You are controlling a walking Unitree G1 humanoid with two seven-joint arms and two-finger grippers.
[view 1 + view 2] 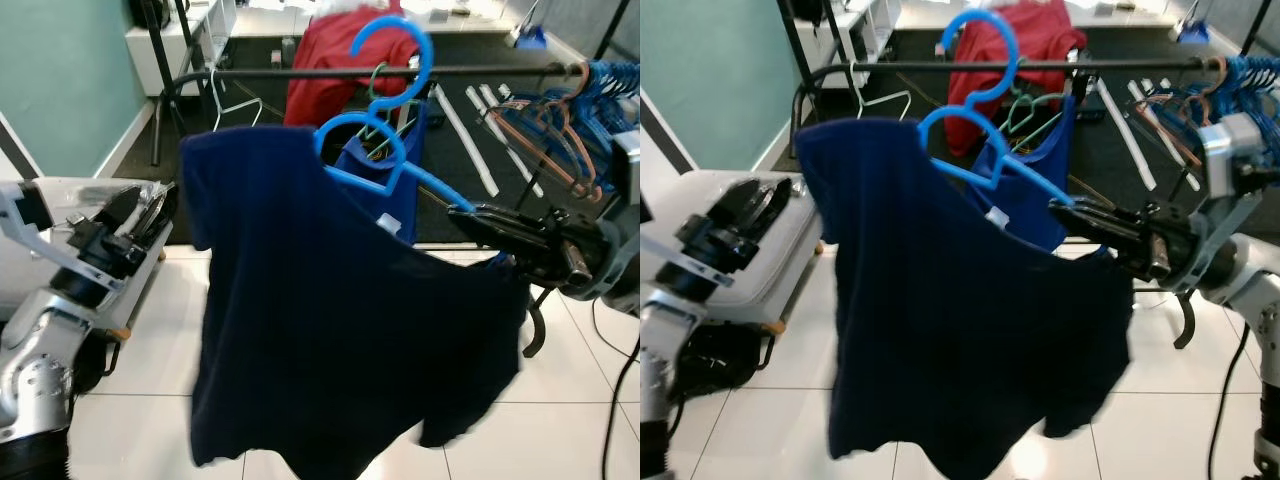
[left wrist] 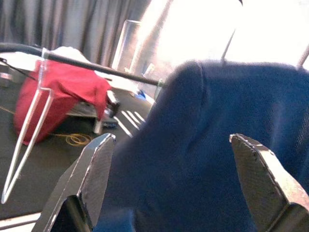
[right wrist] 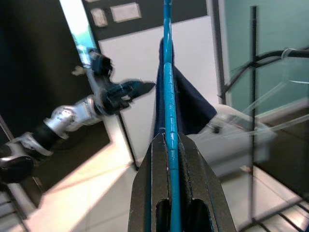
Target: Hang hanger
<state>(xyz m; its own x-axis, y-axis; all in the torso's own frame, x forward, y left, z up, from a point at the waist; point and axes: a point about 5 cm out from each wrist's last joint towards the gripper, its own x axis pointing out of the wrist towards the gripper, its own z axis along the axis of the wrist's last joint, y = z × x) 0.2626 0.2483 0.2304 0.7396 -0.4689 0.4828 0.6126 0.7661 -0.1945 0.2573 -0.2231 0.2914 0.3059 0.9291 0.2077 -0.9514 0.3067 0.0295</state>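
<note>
Blue plastic hanger (image 1: 385, 150): it is up in the air, in front of the rail, with its hook at about rail height but not over the bar. It is tilted.
Shirt: a dark navy shirt (image 1: 330, 330) hangs on the hanger and drops low toward the floor. It looks a bit blurry at the bottom.
Right gripper (image 1: 490, 222): its two black fingers are squeezed tight on the hanger's right arm. The right wrist view shows the blue bar pinched between them.
Left gripper (image 1: 140, 215): it is off to the left of the shirt, not touching it. Its fingers are spread apart with nothing in them.
Rail: a black rail (image 1: 300, 73) runs across behind the hanger. More blue hangers (image 1: 610, 85) sit bunched at its right end. Another blue garment (image 1: 385, 185) hangs just behind.
Further back: a red cloth (image 1: 335, 55) lies heaped behind the rail.
What could go wrong: the hanger is held far out at one end, so it could twist in the fingers. Then the hook might miss the bar. The tilt could also let the shirt slide off.
</note>
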